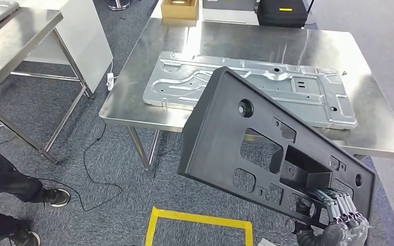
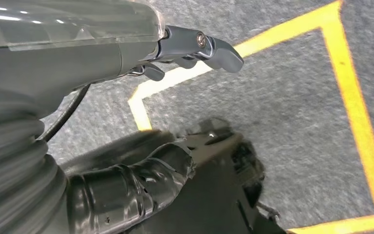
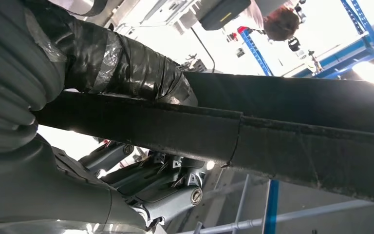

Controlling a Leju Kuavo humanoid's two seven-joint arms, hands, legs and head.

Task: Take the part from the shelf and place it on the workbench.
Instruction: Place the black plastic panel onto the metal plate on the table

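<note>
Currently I hold the large black plastic panel with cut-outs and a round boss (image 1: 267, 148) in the right hand (image 1: 333, 212), whose fingers are clamped on its lower right edge; in the right wrist view the taped thumb (image 3: 126, 63) lies over one face of the panel's rim (image 3: 272, 131) and the darker fingers (image 3: 170, 187) sit under the other. The panel is off the floor, tilted, short of the stainless steel workbench (image 1: 379, 102) and overlapping its near edge in the head view; whether it touches the bench I cannot tell. Its long axis runs from the upper left corner down toward my right hand, so the free end points at the bench. A grey stamped sheet-metal plate (image 1: 246, 84) already lies across the middle of the bench, just beyond the panel's upper corner. The left hand (image 2: 195, 48) hangs over grey carpet with yellow floor tape (image 2: 350, 87), fingers loosely curled and holding nothing. My judgement: the right hand is the only one placed for the set-down, which calls for carrying the panel forward and levelling it. Risk noted: a one-edge hold on a long panel may let it swing.
</note>
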